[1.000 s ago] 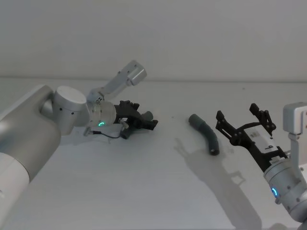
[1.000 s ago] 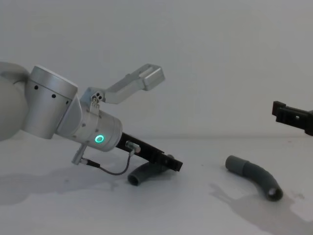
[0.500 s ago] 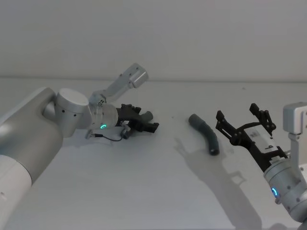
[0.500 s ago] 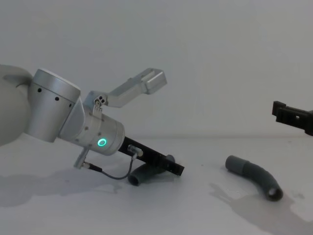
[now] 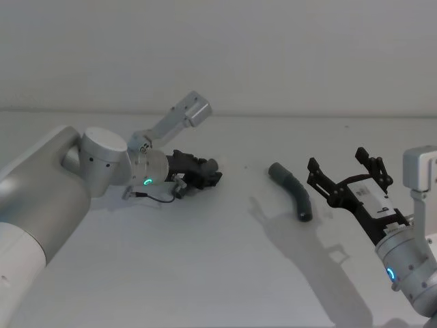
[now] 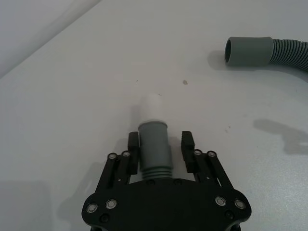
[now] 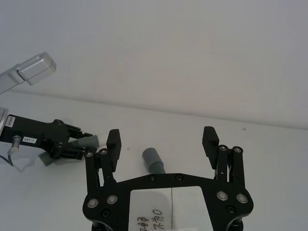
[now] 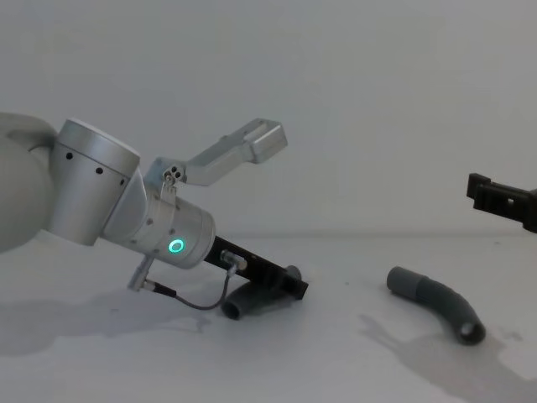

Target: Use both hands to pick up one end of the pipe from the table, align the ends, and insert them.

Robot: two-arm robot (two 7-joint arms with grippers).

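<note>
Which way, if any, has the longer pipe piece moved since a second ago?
No; in the head view the longer pipe piece lies unchanged on the table between the two arms.

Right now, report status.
Left end effector open, straddling short piece on table. Right end effector open, hovering beside long piece. Nothing between the pieces.

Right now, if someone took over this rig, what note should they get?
Left hand: open, straddling the shorter pipe piece on the table, a gap on one side, not clamped.
Right hand: open, hovers near the longer piece, touching nothing.
Both pieces lie apart on the table.
Done: left approach only.
Left to do: grip and lift both, align pale tip with collar mouth, insert.
</note>
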